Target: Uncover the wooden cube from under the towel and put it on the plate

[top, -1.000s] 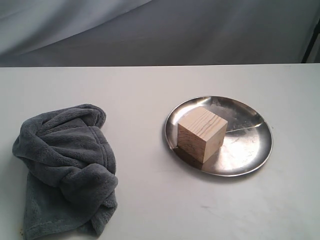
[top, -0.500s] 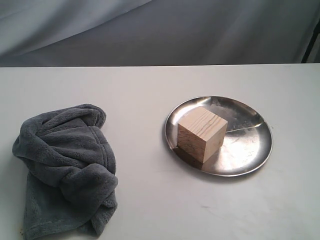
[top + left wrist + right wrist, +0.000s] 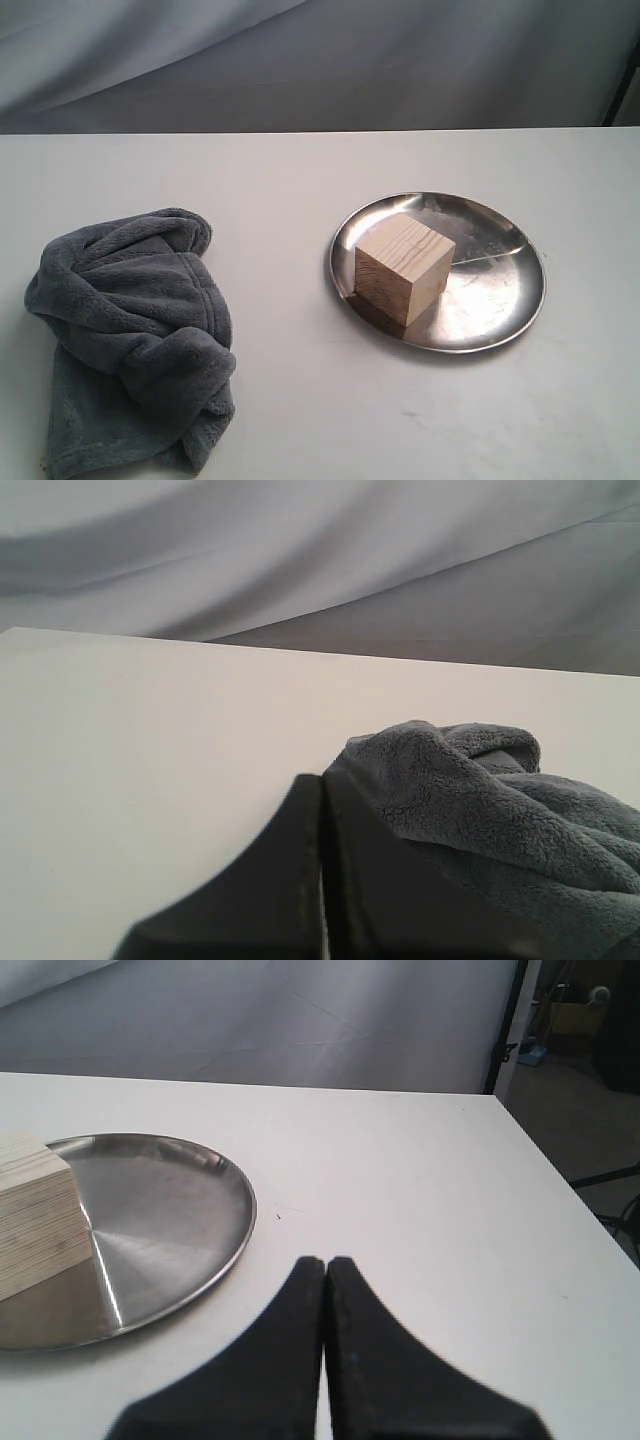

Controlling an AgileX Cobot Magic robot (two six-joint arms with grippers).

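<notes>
The wooden cube on plate; towel partly cropped; left hand, right hand pressed together

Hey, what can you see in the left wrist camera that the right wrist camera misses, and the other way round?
Only the left wrist view shows the towel, bunched up just beyond the left gripper. Only the right wrist view shows the plate with the wooden cube resting on it, apart from the right gripper, plus the table's side edge and the dark floor past it. Both show the white table, the grey backdrop, and black jaws closed together with nothing between them.
</notes>
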